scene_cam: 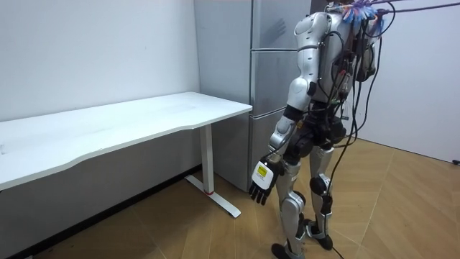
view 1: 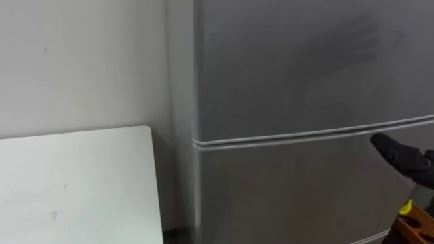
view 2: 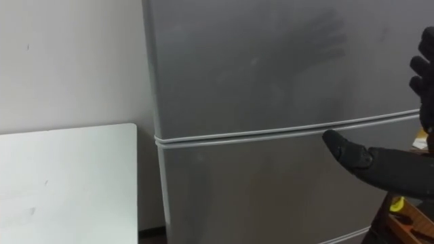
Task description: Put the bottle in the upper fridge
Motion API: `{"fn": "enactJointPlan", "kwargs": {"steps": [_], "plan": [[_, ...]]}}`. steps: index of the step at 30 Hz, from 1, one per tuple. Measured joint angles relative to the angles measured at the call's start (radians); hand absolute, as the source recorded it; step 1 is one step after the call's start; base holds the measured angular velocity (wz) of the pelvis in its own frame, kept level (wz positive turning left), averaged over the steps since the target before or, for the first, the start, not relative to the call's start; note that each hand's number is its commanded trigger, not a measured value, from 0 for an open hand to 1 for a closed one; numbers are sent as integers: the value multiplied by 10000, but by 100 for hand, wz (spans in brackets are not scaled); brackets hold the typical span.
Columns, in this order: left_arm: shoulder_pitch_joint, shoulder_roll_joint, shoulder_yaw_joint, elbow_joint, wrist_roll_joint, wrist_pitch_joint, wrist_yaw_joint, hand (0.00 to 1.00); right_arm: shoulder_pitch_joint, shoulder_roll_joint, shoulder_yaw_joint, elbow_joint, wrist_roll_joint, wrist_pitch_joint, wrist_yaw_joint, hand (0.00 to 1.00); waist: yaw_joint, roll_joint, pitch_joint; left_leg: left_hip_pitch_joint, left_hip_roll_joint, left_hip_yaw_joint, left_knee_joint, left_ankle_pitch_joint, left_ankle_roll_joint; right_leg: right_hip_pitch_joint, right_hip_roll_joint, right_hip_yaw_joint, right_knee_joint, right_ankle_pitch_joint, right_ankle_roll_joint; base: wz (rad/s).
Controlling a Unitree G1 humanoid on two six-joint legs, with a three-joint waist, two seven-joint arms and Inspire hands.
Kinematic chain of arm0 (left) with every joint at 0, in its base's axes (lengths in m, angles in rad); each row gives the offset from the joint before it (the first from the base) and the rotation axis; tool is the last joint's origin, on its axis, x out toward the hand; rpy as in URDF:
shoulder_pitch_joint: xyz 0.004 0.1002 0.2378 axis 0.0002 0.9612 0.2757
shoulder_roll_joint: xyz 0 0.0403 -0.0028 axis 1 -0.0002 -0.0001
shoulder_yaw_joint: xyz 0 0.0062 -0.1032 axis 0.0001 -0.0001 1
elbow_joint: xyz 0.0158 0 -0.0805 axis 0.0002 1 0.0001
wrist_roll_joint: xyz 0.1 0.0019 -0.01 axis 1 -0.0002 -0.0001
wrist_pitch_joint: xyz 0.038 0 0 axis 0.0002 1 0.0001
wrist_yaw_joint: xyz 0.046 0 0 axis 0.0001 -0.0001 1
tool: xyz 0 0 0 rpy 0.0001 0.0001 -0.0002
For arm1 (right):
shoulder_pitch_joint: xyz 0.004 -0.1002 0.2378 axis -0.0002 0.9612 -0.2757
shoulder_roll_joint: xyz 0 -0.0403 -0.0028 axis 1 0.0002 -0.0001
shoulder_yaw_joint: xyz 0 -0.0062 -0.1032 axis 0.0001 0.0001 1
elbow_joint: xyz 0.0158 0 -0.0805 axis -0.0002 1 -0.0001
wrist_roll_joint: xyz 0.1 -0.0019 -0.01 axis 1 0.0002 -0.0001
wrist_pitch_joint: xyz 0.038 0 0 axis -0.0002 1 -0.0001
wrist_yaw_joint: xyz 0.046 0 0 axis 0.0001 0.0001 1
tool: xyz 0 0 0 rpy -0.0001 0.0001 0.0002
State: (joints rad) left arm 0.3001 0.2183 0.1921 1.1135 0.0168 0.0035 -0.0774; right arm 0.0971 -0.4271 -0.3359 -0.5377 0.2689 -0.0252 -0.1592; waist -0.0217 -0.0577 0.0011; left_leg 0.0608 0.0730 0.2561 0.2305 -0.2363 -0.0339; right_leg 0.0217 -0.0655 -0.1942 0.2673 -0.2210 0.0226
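— Grey fridge takes up most of what lies ahead, does it?
— Yes. Its upper door and lower door are both closed, with a pale seam running across between them. The robot stands right in front of it, on a wooden floor.
— And to the left?
— A plain white wall, and below it a white table, its right edge near the fridge's left side.
— The hands?
— The right hand comes in at the right, at the height of the seam and close to the doors. Its thumb is stretched left and its fingers point up at the far right edge, well apart from the thumb. The left hand hangs low by the thigh in the room view, fingers loose, holding nothing.
— So where is the bottle?
— I cannot tell. A small yellow and orange-brown patch sits under the right hand, too little of it to name.
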Motion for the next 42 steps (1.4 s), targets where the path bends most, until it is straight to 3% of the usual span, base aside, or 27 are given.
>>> {"fn": "enactJointPlan", "kwargs": {"steps": [11, 14, 19, 23, 28, 33, 38, 42], "plan": [[-19, 0, -17, -19, 353, 23, 0, 0, -43, 2, 17, -114, -42, -2, -86, 0, 28, -73, -7, 29, -5, -142, 50, 0, 0, 133, 1, -171, -159, 0, 1, 4], [-24, 3, -21, -10, 351, 14, -1, 0, -117, 1, 99, -266, -55, -232, -271, 0, 75, -99, -9, 38, -4, -164, 50, 0, -1, 188, 5, -202, -276, 1, 2, 1], [-26, -12, -132, -96, 457, -11, -1, 0, -1134, 0, 483, -267, -349, -307, -732, 0, 165, -83, 8, 57, 0, -250, 48, 1, -1, 308, 11, -324, -306, 36, 5, 6], [-18, -19, -137, -281, 541, -8, 1, 0, -1416, 0, 542, -263, -350, -437, -824, 0, 399, -38, 33, 44, -8, -394, 47, 2, -3, 354, 3, -444, -298, 37, 4, 9], [-102, -63, -183, -339, 565, 26, 39, 0, -2029, 1, 1295, -49, -476, -445, -916, 0, 610, -15, 34, 35, -12, -506, 37, 12, -18, 450, -3, -562, -295, 38, 3, 8], [-115, -43, -228, -342, 578, 54, 90, 0, -2396, 0, 1579, 776, -477, -462, -1195, 0, 784, -124, 77, 43, -26, -686, 59, 15, -23, 642, -9, -727, -316, 37, 4, 10], [-256, -39, -397, -336, 650, 387, 87, 0, -2394, 6, 1791, 1641, -1249, -884, -1372, 0, 767, -153, 119, 6, -33, -940, 111, 12, -23, 870, -7, -992, -474, 76, -3, 15], [-579, -19, -403, -436, 658, 628, 87, 0, -2633, -16, 2000, 2553, -2581, -1188, -1453, 0, 861, -98, 94, 3, -3, -956, 207, 13, -25, 909, 11, -1013, -476, 112, -42, 1]]}}
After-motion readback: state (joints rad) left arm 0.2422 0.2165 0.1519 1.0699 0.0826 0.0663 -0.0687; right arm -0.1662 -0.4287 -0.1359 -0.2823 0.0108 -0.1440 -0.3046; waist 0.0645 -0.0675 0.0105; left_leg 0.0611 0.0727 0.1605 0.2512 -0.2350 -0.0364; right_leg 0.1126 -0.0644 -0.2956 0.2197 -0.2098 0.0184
